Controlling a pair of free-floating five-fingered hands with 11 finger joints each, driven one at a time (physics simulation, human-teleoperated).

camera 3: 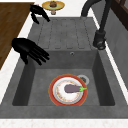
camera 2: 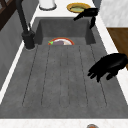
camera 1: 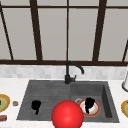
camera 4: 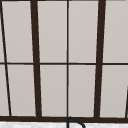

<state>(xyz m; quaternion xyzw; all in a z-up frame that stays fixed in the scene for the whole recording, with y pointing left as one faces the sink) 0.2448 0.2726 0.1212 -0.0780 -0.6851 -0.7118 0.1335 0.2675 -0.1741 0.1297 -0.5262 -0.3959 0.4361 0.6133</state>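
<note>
Two hands hang over the sink, and both grasp nothing.
Right hand [camera 1: 89, 103], fingers spread loose, floats above the plate [camera 3: 54, 86] in the basin; the eggplant [camera 3: 72, 88] lies on this plate untouched, so I judge the work on it is not begun. Left hand [camera 1: 36, 105] is relaxed over the draining board. Right side view shows the eggplant clearly; in the front view a red ball [camera 1: 67, 114] covers the sink's front edge.

Two black hands [camera 1: 36, 105] [camera 1: 89, 103], one sink [camera 1: 45, 90], one black faucet [camera 1: 68, 72], one red-rimmed plate [camera 3: 68, 90] with one eggplant [camera 3: 73, 88], one red ball [camera 1: 67, 114], two yellow plates [camera 1: 3, 102] [camera 1: 125, 107] on the counter, one white container [camera 2: 47, 3]
</note>
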